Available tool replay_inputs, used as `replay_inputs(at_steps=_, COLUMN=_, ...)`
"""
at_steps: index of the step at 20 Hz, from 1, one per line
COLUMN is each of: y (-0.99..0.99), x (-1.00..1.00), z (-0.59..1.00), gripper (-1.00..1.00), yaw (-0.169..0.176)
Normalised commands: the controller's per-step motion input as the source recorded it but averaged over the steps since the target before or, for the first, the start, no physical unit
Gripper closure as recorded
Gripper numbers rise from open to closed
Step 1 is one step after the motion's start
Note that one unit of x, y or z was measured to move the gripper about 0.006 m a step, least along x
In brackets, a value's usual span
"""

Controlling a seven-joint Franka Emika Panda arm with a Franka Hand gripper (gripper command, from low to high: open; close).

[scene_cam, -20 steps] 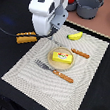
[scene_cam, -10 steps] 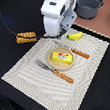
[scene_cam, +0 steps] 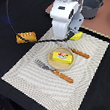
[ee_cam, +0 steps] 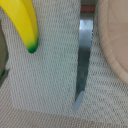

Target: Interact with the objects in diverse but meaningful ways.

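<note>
Exterior view: nearest, fork (scene_cam: 54, 70) just in front of plate (scene_cam: 49, 61). On plate, yellow butter block (scene_cam: 61, 56) with red mark. Knife (scene_cam: 77, 52) just behind plate. Bread loaf (scene_cam: 26, 37) off the woven placemat (scene_cam: 23, 69), well apart from plate toward the exterior view's left. Banana (scene_cam: 75, 36) behind plate, partly hidden by white gripper (scene_cam: 62, 27); fingers not visible, whether open or closed impossible to tell. Grey pot (scene_cam: 91, 6) farthest. Wrist view: banana (ee_cam: 26, 22) beside knife blade (ee_cam: 83, 60), plate rim (ee_cam: 112, 42) to the blade's right.

The arm's end (scene_cam: 64, 17) is a bulky white housing with rounded edges and a dark grey underside; a thin black cable loops away from it. Fingers are hidden.
</note>
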Motion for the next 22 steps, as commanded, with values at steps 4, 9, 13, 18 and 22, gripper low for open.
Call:
replay_inputs(at_steps=4, y=0.39, x=0.01, z=-0.01, gripper=-1.00, yaw=0.142)
replay_inputs(at_steps=9, y=0.46, x=0.03, z=-0.04, gripper=-1.00, yaw=0.143)
replay_inputs(at_steps=13, y=0.38, x=0.11, z=-0.06, gripper=-1.00, yaw=0.098)
replay_inputs(at_steps=18, y=0.16, x=0.30, z=-0.16, gripper=-1.00, yaw=0.029)
replay_inputs(at_steps=22, y=0.09, x=0.33, z=-0.25, gripper=-1.00, yaw=0.015)
